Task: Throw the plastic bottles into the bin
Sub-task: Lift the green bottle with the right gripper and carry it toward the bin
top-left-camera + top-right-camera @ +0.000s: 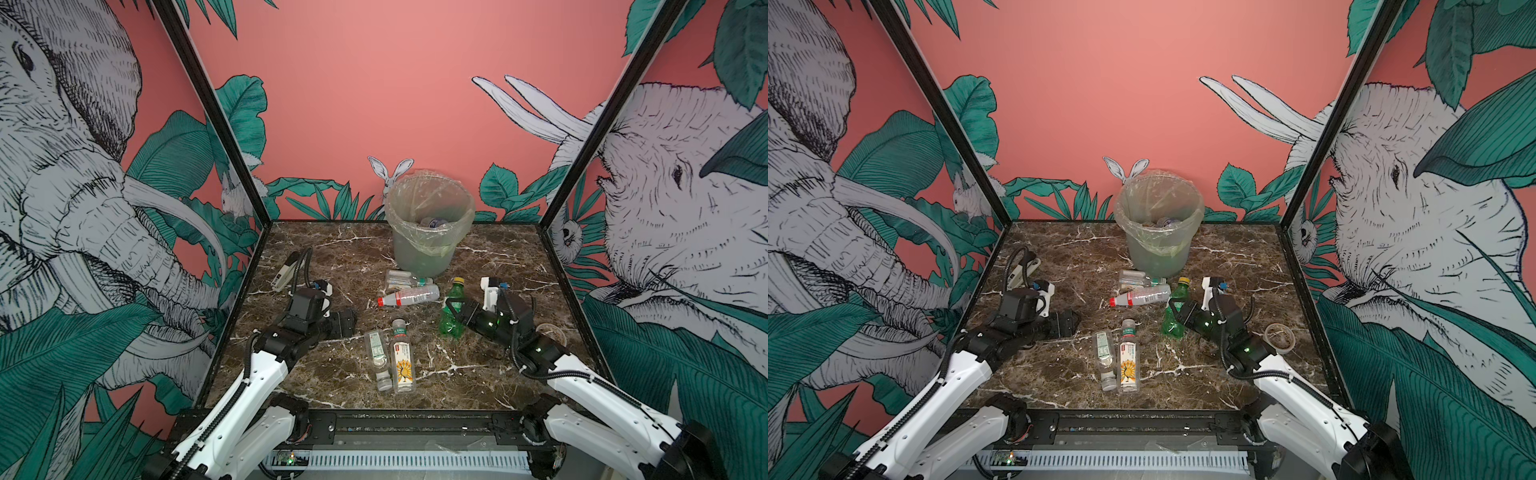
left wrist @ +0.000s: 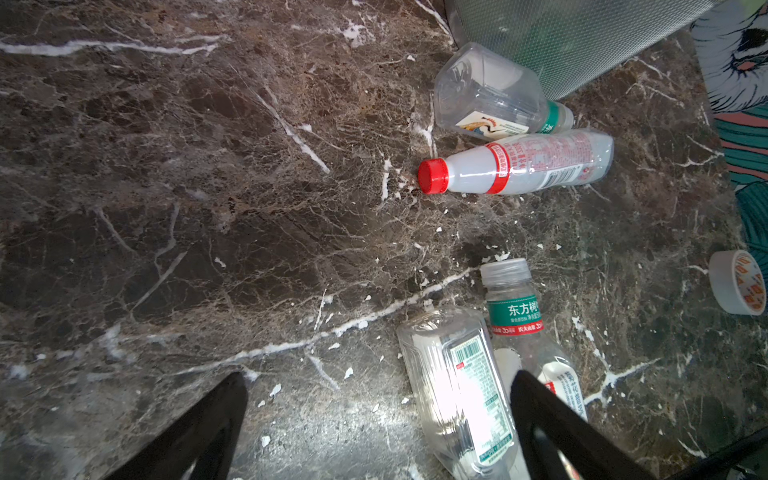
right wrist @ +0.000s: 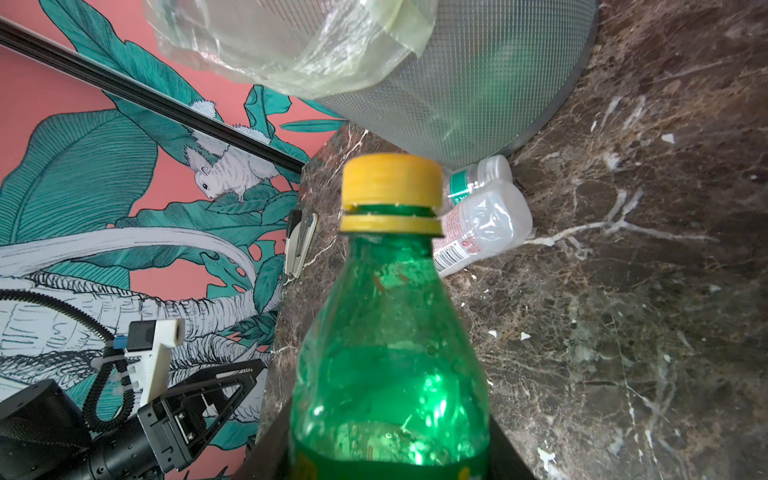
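Five plastic bottles (image 1: 1142, 296) outside one bin (image 1: 419, 253): a green bottle (image 1: 448, 325) clamped in the right gripper (image 1: 456, 309); between the two grippers, a red-capped bottle (image 1: 409, 296), a square bottle (image 1: 399, 279), a barcode-label bottle (image 1: 376, 353) and a peacock-label bottle (image 1: 402, 362). One stapler (image 1: 284, 272) behind the left gripper (image 1: 347, 323); one tape roll (image 1: 1280, 336) behind the right

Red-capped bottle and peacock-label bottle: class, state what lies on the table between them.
Nothing: bare table separates the red-capped bottle from the peacock-label bottle, shown in both top views.
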You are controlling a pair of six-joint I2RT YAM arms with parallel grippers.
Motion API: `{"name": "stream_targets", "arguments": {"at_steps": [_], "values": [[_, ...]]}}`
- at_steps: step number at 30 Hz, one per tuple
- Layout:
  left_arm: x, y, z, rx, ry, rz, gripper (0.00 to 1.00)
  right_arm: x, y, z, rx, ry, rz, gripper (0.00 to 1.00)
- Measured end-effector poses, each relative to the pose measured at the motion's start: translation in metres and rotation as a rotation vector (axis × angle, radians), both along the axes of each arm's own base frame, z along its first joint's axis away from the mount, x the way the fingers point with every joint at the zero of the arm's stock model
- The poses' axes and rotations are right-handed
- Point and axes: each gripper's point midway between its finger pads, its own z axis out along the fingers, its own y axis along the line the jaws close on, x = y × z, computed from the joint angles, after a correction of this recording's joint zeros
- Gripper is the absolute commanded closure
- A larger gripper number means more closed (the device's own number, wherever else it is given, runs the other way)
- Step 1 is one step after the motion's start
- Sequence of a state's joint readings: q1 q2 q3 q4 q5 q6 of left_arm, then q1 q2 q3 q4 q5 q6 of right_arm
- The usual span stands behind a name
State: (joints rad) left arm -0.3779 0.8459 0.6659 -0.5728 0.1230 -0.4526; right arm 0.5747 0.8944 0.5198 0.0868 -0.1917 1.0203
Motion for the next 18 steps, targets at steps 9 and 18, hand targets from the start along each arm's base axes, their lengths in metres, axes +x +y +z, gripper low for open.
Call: {"name": "stream_targets", "arguments": {"at_steps": [9,18], "values": [[0.0,0.0,0.0,-0.001,-0.001,0.0,0.01,0.012,-0.008,0.025,0.039,-0.045,-0.028,0.55],[-0.001,-0.001,0.002,-0.008,-0.003,-0.006,0.01,0.028,-0.011,0.06,0.089,-0.116,-0.044,0.55]]}}
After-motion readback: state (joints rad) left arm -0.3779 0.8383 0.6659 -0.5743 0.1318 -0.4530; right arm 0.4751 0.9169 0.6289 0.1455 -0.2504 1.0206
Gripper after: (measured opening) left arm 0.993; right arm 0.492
